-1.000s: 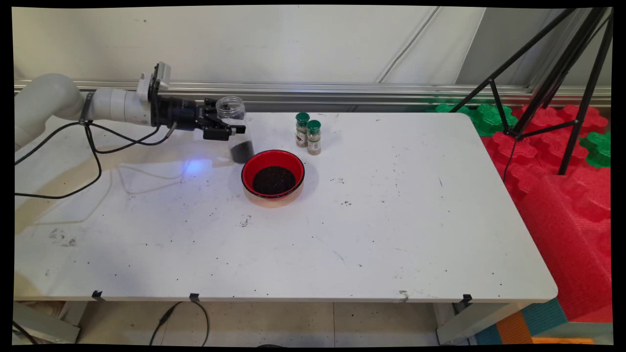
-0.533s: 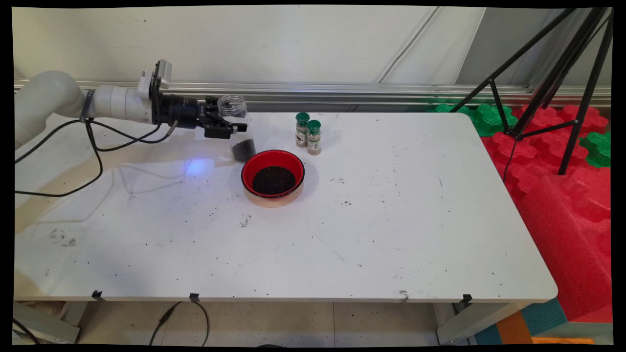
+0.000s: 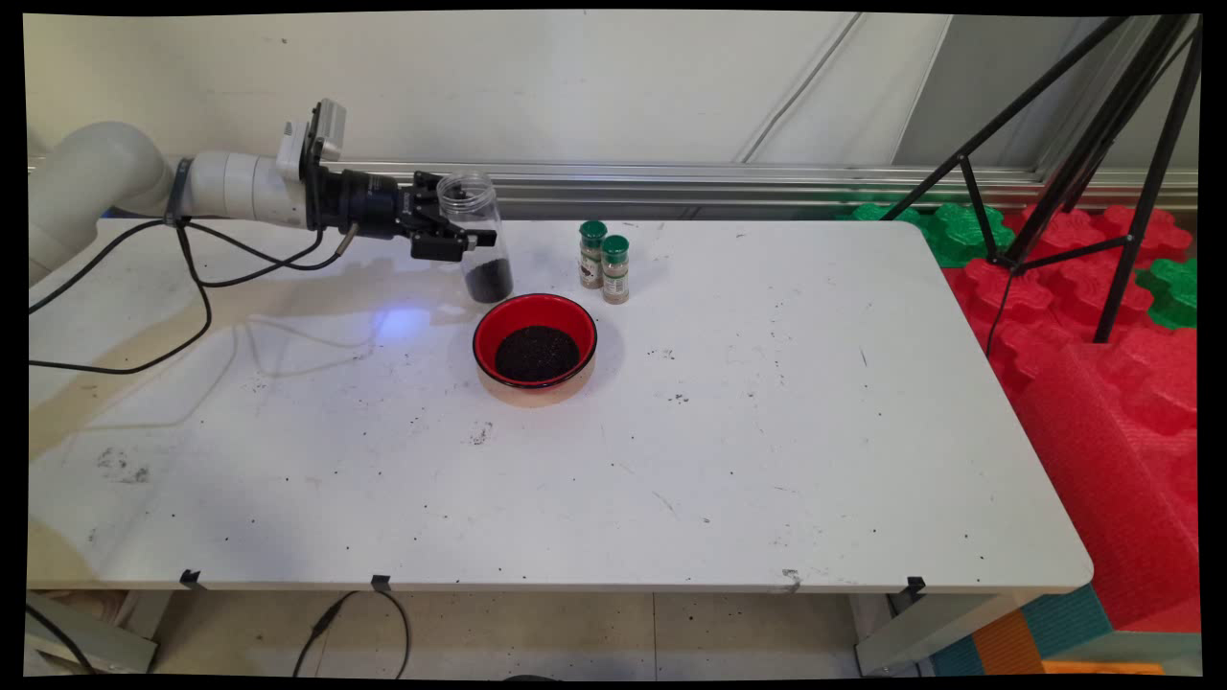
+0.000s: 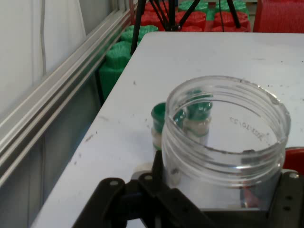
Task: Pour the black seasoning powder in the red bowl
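My black gripper (image 3: 458, 233) is shut on a clear open-topped plastic jar (image 3: 476, 240) that has dark grains in its bottom. The jar hangs upright, a little tilted, above the table, just behind and left of a red bowl (image 3: 535, 347) filled with the same dark grains. In the hand view the jar's open mouth (image 4: 227, 124) fills the middle, with the gripper (image 4: 213, 199) clamped round its body. Two small spice bottles with green caps (image 3: 605, 262) stand to the right of the jar; they show through its wall in the hand view (image 4: 183, 121).
The white table (image 3: 767, 431) is speckled with dark crumbs. A black tripod (image 3: 1083, 144) and red and green foam blocks (image 3: 1102, 316) stand off the right edge. An aluminium rail (image 3: 719, 177) runs along the wall behind. Black cables (image 3: 192, 307) hang from the arm.
The gripper has lifted the jar and carried it a little to the right, closer to the bowl's far rim. The bowl and spice bottles have stayed put.
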`<state>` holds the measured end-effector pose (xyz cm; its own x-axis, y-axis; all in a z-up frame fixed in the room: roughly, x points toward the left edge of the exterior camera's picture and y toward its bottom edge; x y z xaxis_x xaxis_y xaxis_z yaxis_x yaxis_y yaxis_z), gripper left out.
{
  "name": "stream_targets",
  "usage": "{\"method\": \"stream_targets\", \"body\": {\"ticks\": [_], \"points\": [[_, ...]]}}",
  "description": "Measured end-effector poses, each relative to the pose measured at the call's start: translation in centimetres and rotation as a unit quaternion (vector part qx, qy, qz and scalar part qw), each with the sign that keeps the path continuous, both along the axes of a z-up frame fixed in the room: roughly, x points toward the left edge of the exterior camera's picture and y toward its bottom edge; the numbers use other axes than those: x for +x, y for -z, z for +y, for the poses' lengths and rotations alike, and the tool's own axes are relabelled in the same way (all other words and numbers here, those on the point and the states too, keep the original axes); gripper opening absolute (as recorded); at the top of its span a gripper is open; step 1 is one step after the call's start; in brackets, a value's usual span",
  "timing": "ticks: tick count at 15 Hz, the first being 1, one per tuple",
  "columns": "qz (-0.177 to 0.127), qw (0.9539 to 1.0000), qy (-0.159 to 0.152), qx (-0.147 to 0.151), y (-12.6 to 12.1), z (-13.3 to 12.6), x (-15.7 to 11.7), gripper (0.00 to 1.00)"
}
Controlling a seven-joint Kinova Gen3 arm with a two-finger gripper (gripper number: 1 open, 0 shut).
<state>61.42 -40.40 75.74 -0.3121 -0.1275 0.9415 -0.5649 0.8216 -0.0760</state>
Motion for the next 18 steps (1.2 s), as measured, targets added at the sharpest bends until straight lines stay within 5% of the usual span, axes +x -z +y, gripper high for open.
{"method": "stream_targets", "body": {"ticks": [11,15,18], "points": [[-0.054,0.9950,0.034,-0.077,-2.9,-1.3,-3.1,0.00],[-0.091,0.9876,0.056,-0.115,-3.3,-1.3,-3.9,0.00],[-0.124,0.9777,0.077,-0.151,-3.6,-1.3,-4.6,0.00]]}}
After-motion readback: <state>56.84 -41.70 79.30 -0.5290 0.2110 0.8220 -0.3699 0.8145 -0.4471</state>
